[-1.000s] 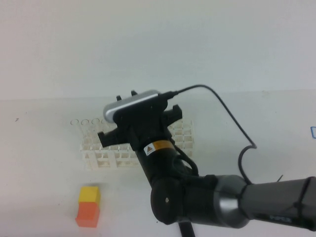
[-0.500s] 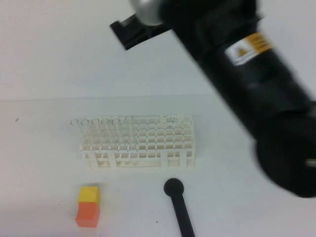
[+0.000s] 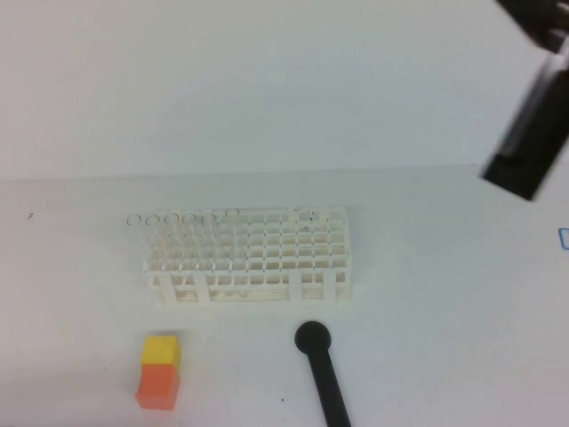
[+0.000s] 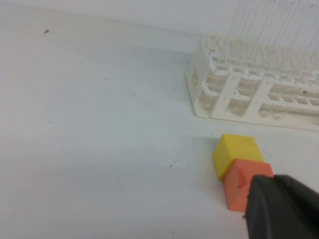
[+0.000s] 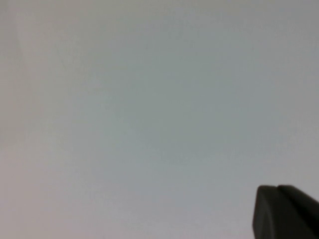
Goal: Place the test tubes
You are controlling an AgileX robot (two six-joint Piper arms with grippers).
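A white test tube rack stands mid-table. Several clear test tubes stand upright in its far left holes. The left wrist view shows the rack's end with the tubes rising above it. My left gripper is held back, short of the orange block, its dark fingers pressed together and holding nothing. It does not show in the high view. My right arm is raised high at the far right, well clear of the rack. My right gripper looks shut and empty against a blank surface.
A yellow and orange block lies in front of the rack's left end, and the left wrist view shows the block close up. A black rod with a round tip reaches in from the near edge, right of the block.
My right arm, which hung over the rack a second ago, has swung up and away to the upper right. The rack now shows in full; nothing on the table has moved.
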